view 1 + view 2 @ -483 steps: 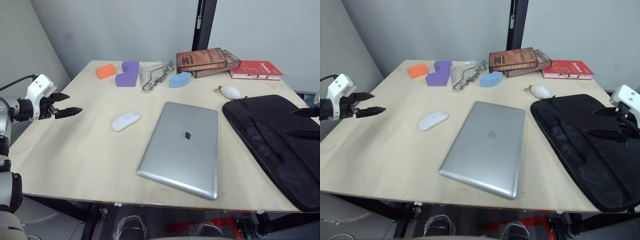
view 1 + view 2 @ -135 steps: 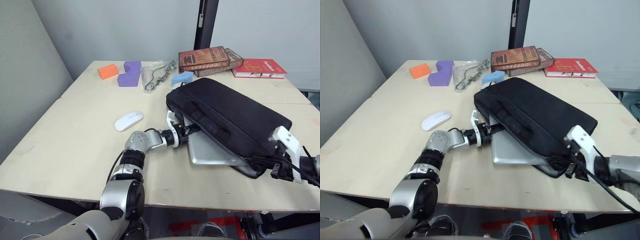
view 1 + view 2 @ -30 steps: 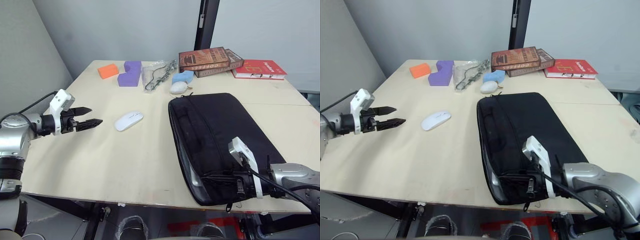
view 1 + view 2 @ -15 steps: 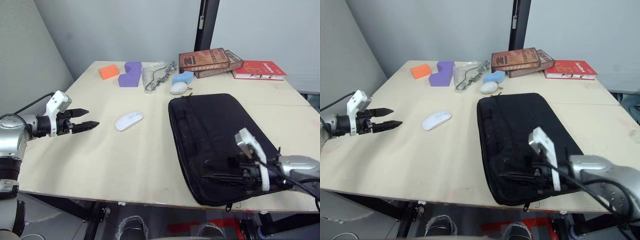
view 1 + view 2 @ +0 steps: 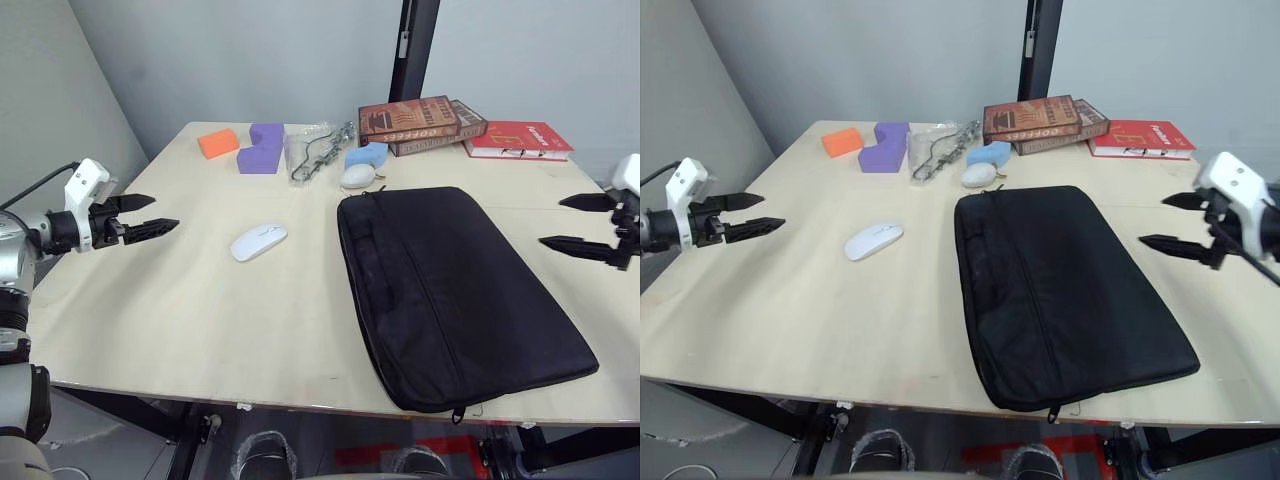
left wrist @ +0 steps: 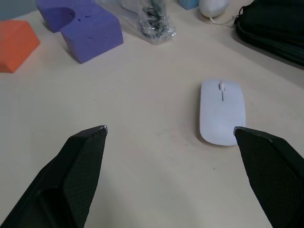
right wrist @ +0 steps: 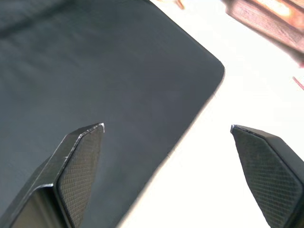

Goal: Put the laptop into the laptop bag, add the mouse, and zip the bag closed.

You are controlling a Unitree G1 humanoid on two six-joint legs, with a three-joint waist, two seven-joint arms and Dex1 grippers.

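The black laptop bag lies flat on the right half of the wooden table, a zip pull hanging at its near corner. The laptop is hidden. The white mouse rests on the bare wood left of the bag, and the left wrist view has the mouse just ahead. My left gripper hovers open over the table's left edge, pointing toward the mouse. My right gripper hangs open just beyond the bag's right edge, nothing between its fingers; below it the right wrist view has the bag's corner.
Along the far edge sit an orange block, a purple block, a clear packet with a chain, a blue piece, a white plush toy, stacked books and a red book.
My right gripper has lifted off the bag's near corner and swung out to the right of the bag. My left gripper has drawn back slightly to the left. The bag and mouse have stayed put.
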